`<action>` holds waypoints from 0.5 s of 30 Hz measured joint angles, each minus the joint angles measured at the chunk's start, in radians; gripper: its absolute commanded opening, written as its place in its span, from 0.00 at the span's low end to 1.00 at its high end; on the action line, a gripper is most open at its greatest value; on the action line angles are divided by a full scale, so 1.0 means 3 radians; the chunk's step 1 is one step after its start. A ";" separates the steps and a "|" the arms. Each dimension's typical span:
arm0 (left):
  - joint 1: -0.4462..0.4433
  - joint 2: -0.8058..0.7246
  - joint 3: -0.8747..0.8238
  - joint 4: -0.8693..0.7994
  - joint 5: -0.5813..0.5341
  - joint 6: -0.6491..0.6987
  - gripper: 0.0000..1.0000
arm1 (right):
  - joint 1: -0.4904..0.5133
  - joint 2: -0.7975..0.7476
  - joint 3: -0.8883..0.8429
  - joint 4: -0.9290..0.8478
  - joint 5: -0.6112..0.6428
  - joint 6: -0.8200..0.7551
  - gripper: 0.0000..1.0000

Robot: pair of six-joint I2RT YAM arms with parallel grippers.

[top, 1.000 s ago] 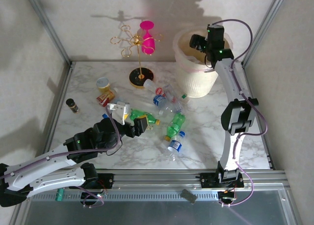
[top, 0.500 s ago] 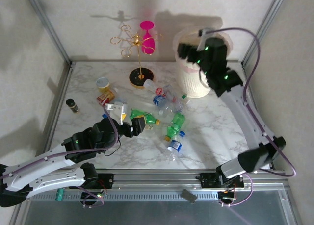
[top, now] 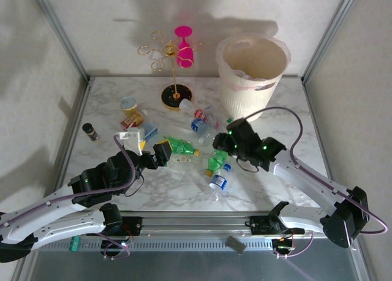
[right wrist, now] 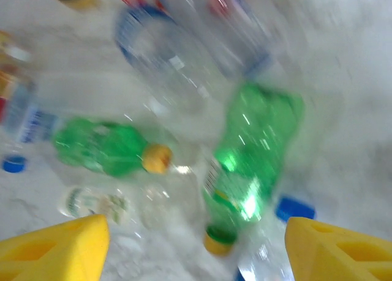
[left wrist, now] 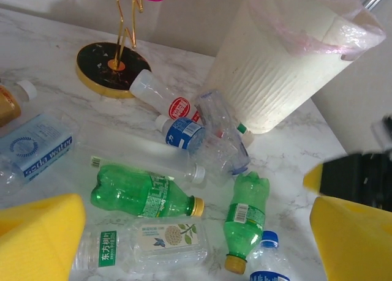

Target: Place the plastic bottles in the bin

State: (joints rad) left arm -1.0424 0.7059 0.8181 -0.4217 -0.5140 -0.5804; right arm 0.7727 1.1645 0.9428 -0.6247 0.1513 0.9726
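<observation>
The left gripper (top: 149, 147), well left of the bin (top: 245, 100) and nearer the arm bases, has its jaws wide apart and holds nothing. It hangs above a lying green bottle (left wrist: 144, 192) and a clear bottle (left wrist: 153, 241) just beside it. The bottles (top: 205, 131) lie scattered on the table (top: 275, 171) in a loose heap that reaches from there to the foot of the bin. The right gripper (right wrist: 196, 250), just in front of the bin, is likewise spread and empty, and straddles a second green bottle (right wrist: 245, 164) from above. For a clean pick, each gripper should probably come down squarely over the bottle's body, across its length, and close on one bottle alone, since neighbours lie touching. The bin stands upright, lined with thin plastic film (left wrist: 349, 33); no bottle can be made out inside it. The clear bottles look empty.
</observation>
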 measured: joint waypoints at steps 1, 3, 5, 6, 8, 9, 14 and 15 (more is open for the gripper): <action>0.0000 0.0013 -0.0001 0.0000 -0.0004 0.0000 0.94 | 0.0050 -0.0019 -0.0089 -0.0057 0.0009 0.0126 0.85; 0.0000 0.0047 -0.0008 0.0004 -0.0010 0.0001 0.94 | 0.0083 -0.0112 -0.0295 -0.0083 -0.0019 0.0306 0.91; 0.0000 0.0079 -0.0010 0.0004 -0.0010 0.0003 0.94 | 0.0089 -0.0243 -0.0525 -0.0066 -0.0076 0.0474 0.92; 0.0000 0.0092 -0.0010 0.0004 -0.0009 0.0003 0.94 | 0.0093 -0.0306 -0.0637 -0.0060 -0.0111 0.0563 0.92; 0.0000 0.0107 -0.0010 0.0003 -0.0009 0.0004 0.94 | 0.0132 -0.0383 -0.0811 -0.0032 -0.0168 0.0725 0.91; 0.0000 0.0111 -0.0010 0.0004 -0.0008 0.0005 0.94 | 0.0168 -0.0394 -0.0882 -0.0006 -0.0195 0.0801 0.90; 0.0000 0.0106 -0.0010 0.0003 0.0011 0.0025 0.94 | 0.0314 -0.0270 -0.1097 0.0278 -0.0413 0.1001 0.90; 0.0000 0.0099 -0.0010 0.0003 0.0019 0.0027 0.94 | 0.0360 -0.0203 -0.1100 0.0327 -0.0432 0.1025 0.90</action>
State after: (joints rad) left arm -1.0424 0.7357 0.8150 -0.4210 -0.5083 -0.5724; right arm 0.8806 1.1034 0.6128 -0.5266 0.0216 1.2800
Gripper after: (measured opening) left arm 0.943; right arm 0.903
